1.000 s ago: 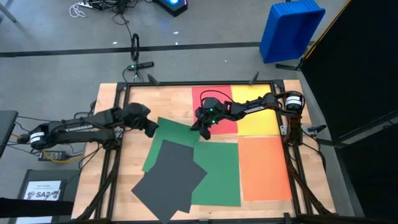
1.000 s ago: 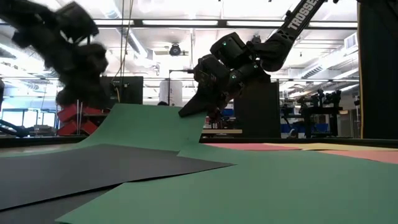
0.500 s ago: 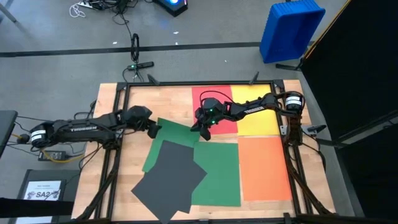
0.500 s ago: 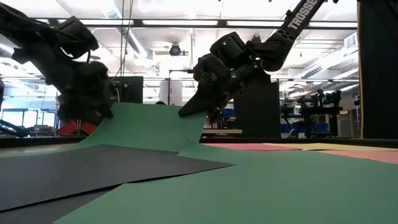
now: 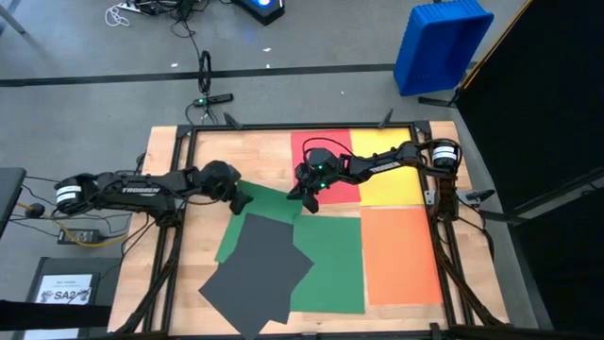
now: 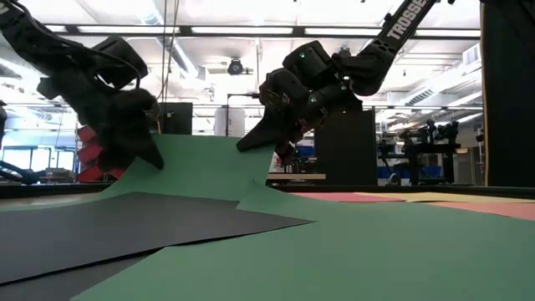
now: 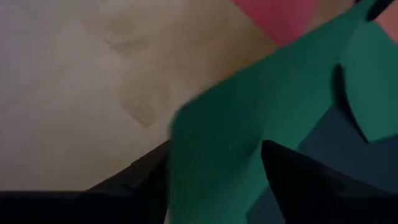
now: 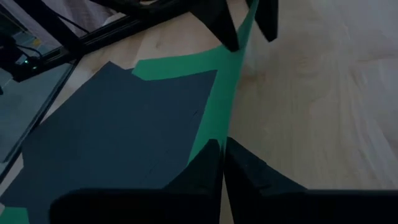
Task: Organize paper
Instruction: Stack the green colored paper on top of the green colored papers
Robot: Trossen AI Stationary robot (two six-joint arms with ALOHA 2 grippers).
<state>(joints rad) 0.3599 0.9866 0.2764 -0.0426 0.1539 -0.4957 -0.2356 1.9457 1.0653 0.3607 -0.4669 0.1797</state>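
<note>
Green paper (image 5: 267, 200): lay centre frame on the bench (image 5: 203, 165), one edge lifted; you judged it light, floppy, tear-prone.
Right pincer (image 5: 298, 196): clenched on its raised corner.
Left pincer (image 5: 243, 201): released, straddling the opposite edge, your next hold.

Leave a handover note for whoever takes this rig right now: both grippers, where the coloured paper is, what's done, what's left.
Right gripper: jaws shut on the near-centre corner of the tilted green sheet, lifting it off the table.
Left gripper: jaws open, straddling that sheet's opposite corner, not yet clamped.
Placed flat: red sheet and yellow sheet at the far right, orange sheet in front of the yellow, a large green sheet beside the orange.
Left: the lifted green sheet and the dark grey sheets overlapping it lie skewed and need squaring up.
</note>
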